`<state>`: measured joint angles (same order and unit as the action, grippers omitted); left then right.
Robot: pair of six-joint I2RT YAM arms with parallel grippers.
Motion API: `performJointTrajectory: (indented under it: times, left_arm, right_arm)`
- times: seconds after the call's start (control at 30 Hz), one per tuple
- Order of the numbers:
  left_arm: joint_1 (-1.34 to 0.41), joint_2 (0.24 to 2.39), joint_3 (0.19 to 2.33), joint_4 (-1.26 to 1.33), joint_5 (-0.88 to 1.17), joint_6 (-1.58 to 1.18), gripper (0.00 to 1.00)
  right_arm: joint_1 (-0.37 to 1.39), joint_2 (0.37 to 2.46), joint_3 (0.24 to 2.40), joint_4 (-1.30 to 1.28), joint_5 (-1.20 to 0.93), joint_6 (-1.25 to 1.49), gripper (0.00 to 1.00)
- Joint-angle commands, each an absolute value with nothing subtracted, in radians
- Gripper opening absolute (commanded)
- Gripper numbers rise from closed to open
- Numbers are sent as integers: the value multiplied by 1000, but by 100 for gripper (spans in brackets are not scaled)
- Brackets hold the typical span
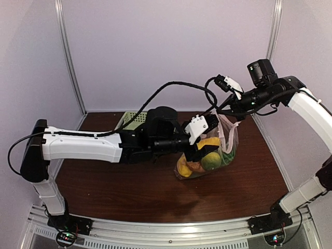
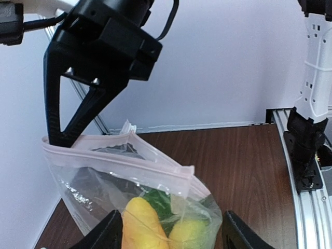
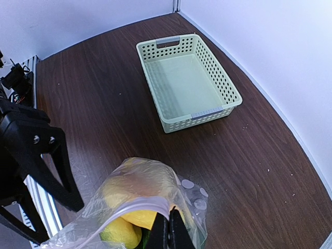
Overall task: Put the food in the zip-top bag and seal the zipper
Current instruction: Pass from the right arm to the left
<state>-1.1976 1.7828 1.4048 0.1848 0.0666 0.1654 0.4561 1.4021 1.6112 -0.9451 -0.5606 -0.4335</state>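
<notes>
The clear zip-top bag [image 1: 228, 142] hangs above the table and holds the food [image 1: 207, 158], yellow and green pieces. In the left wrist view a long yellow piece [image 2: 142, 225], a rounder yellow one [image 2: 189, 233] and dark green leaf [image 2: 161, 205] show through the plastic. The pink zipper [image 2: 119, 163] gapes open along the mouth. My right gripper [image 3: 174, 231] is shut on the bag's upper edge and holds it up [image 1: 222, 110]. My left gripper [image 2: 171, 236] is open, one finger [image 2: 104, 233] against the bag's side and the other standing clear of it.
A pale green slatted basket [image 3: 215, 111] lies with nothing in it at the back left of the table [image 1: 129, 119]. Dark wood tabletop [image 1: 129, 181] spreads in front of the bag. White walls enclose the back and sides.
</notes>
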Motion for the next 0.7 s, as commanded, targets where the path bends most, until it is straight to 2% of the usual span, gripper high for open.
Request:
performJointTrajectory:
  times: [0.0,0.13,0.27,0.5,0.67]
  left_arm:
    - [-1192,1808,1429,277,-77,110,66]
    - [-1192,1831,1457,283,-31,98,67]
    - [-1194,1844,1466,292,38,99,75]
    - [-1213,1869,1484,292,18,115,74]
    - [-1238,1887,1496,281,-98,136,72]
  right_arm:
    - [460,1383,1612,-907,-548,-403,0]
    - [460,1382,1608,-904,-545,-396,0]
    - [460,1385,1605,-899,-537,-394,0]
    - [460,1395,1610,-891,-526,-382,0]
    - [460,1402,1614,-888,-515,-375,0]
